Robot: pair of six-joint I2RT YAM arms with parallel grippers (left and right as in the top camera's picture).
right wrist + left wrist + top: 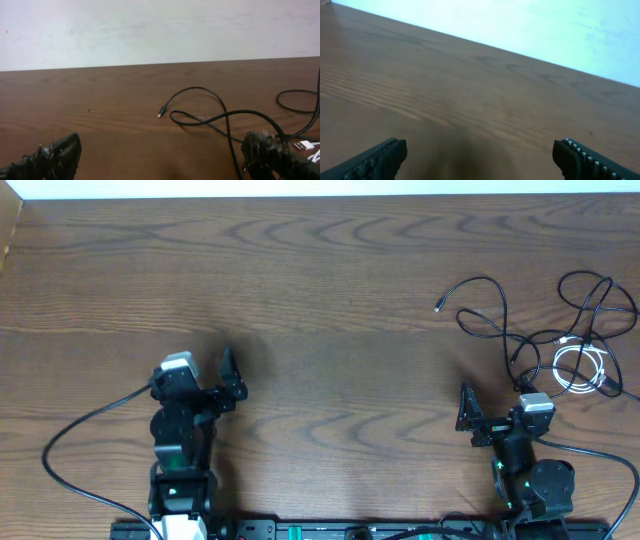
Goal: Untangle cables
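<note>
**Desk:** What does the left gripper [231, 376] show?

**Photographer:** Its fingers are spread wide and hold nothing. In the left wrist view the left gripper [480, 150] frames only bare brown wood, which runs to the far edge of the bench [320, 270] and a pale wall [560, 30] behind it.

**Desk:** And the right gripper [466, 413]?

**Photographer:** It is spread wide too and is empty. It sits at the near right of the bench and touches no cable. From its own camera, the right gripper [162, 150] faces open wood, with the cables ahead and to the right.

**Desk:** Where do the cables lie?

**Photographer:** In the right far part of the bench. A black cable [520, 340] loops over itself several times there, and its free plug [438, 307] points toward the middle. A white cable [560, 370] lies coiled among the black strands, just beyond the right arm. The wrist view shows the black cable [220, 116] crossing itself and a white connector [302, 145] low at the right.

**Desk:** Is there room to move?

**Photographer:** The centre and the left half of the bench are open wood. On the right, the loops reach close to the picture's right edge.
</note>
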